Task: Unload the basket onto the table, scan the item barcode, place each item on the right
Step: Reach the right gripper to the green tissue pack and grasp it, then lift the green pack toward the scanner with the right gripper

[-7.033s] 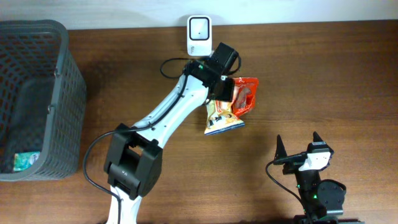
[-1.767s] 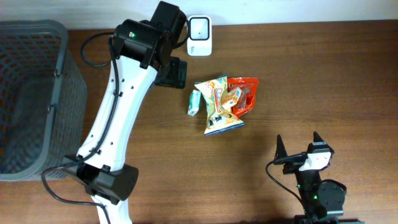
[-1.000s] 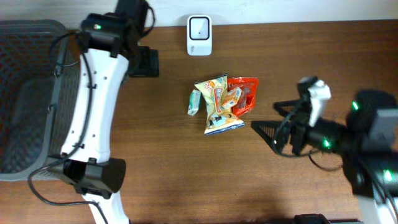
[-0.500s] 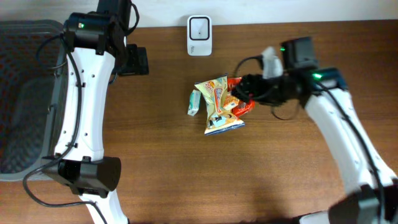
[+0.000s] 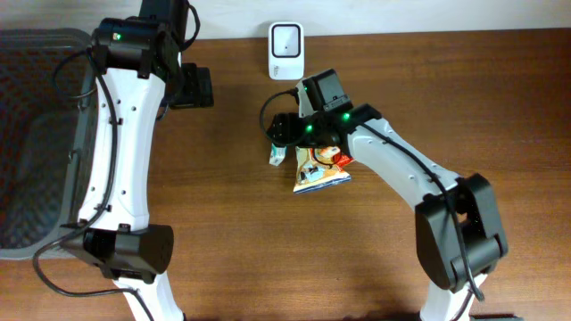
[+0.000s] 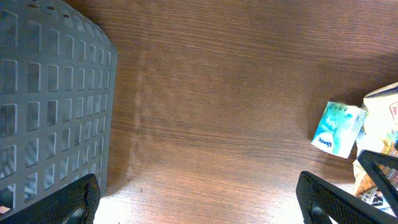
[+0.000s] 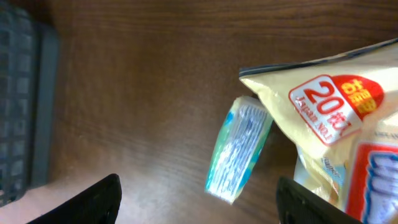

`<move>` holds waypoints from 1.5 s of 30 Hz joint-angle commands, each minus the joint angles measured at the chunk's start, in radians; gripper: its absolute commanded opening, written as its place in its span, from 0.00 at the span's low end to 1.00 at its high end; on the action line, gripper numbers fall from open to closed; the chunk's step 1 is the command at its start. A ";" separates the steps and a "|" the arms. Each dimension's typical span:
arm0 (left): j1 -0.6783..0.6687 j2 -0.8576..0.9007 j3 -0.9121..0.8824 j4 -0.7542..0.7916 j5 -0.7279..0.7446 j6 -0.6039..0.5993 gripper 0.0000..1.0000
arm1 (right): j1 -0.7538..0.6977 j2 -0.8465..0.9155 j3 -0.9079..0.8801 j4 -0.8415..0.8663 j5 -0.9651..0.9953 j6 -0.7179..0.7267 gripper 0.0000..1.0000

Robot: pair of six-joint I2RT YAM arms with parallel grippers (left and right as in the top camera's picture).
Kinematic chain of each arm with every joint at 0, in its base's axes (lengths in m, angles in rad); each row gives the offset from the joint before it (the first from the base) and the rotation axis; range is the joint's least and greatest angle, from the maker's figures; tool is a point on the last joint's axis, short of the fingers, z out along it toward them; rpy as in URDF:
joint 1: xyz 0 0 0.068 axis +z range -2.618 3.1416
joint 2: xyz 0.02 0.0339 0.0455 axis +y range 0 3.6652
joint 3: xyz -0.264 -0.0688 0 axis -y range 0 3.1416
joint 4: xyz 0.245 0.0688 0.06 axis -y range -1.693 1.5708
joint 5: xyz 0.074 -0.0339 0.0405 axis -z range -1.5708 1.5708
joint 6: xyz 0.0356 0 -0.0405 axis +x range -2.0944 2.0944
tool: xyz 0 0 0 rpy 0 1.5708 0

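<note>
Watching the right gripper (image 7: 196,179) hang over the snack pile mid-table, and my read is it's going for the teal packet (image 7: 239,149). Its jaws are wide open, one finger on each side of the packet, with nothing pinched yet. The packet lies flat on the table (image 5: 446,107), tilted. Its right edge is against or just under the yellow bag (image 7: 323,106), and I can't tell which. The scanner (image 5: 285,51) sits at the far edge, a little beyond the pile.

If I were doing this pick, I'd come straight down and close across the packet's narrow width. I'd favour its free left side so the right finger doesn't snag the yellow bag's corner and drag it along. It looks chunky and box-like, so I reckon the fingertips need to get well down its sides before closing, otherwise they'll skate over it. Squeeze gently too, because it might dent.

Then lift clear of the pile before swinging far toward the scanner, and keep the barcode face toward the window. I can't spot a barcode from any angle, so it may need a wrist turn.

The left gripper (image 6: 199,199) is at the far left by the basket (image 6: 50,93), jaws open and empty. It's well apart from the pile, so no clash there.
</note>
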 commanded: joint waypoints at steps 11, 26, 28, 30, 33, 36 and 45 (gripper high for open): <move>0.005 -0.001 0.005 0.001 0.007 0.005 0.99 | 0.053 0.154 0.017 0.063 0.177 0.008 0.63; 0.005 -0.001 0.005 0.001 0.007 0.005 0.99 | -0.212 0.153 0.568 -0.550 -0.630 0.013 0.04; 0.005 -0.001 0.005 0.001 0.007 0.005 0.99 | -0.299 0.153 0.568 -0.625 -0.851 0.019 0.04; 0.005 -0.001 0.005 0.001 0.007 0.005 0.99 | -0.350 0.153 0.568 -0.689 -1.002 -0.098 0.04; 0.005 -0.001 0.005 0.001 0.007 0.005 0.99 | -0.360 0.151 0.568 -0.734 -1.175 -0.225 0.04; 0.002 -0.001 0.005 0.001 0.007 0.005 0.99 | -0.339 0.151 0.568 -0.729 -1.174 -0.233 0.04; 0.002 -0.001 0.005 0.001 0.007 0.005 0.99 | -0.240 0.151 0.571 -0.179 0.001 0.155 0.04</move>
